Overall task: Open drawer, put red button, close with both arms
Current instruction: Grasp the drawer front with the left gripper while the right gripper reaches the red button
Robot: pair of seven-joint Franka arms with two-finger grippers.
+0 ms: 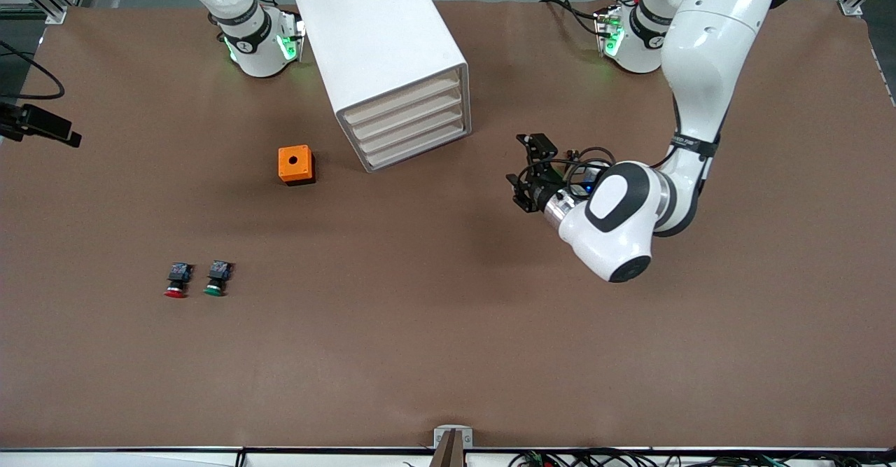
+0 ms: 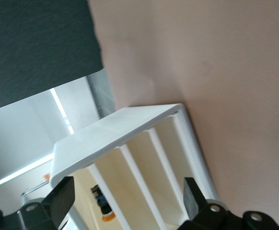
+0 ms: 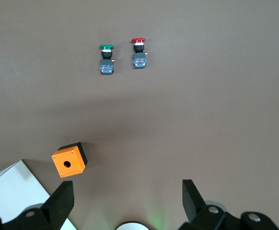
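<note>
The white cabinet (image 1: 378,40) stands in the middle of the table near the bases, its four cream drawer fronts (image 1: 413,120) all shut. My left gripper (image 1: 519,166) hovers open in front of those drawers, a short way off. In the left wrist view the drawer fronts (image 2: 144,177) fill the space between the open left gripper (image 2: 127,196) fingers. The red button (image 1: 176,281) lies on the mat toward the right arm's end, nearer the front camera than the cabinet. My right gripper (image 3: 127,199) is open and empty, high above the table, and looks down on the red button (image 3: 139,52).
A green-capped button (image 1: 217,279) lies right beside the red one. A small orange box (image 1: 295,164) with a hole on top sits between the buttons and the cabinet. A small dark thing with an orange end (image 2: 103,207) shows at the drawer fronts; I cannot tell what it is.
</note>
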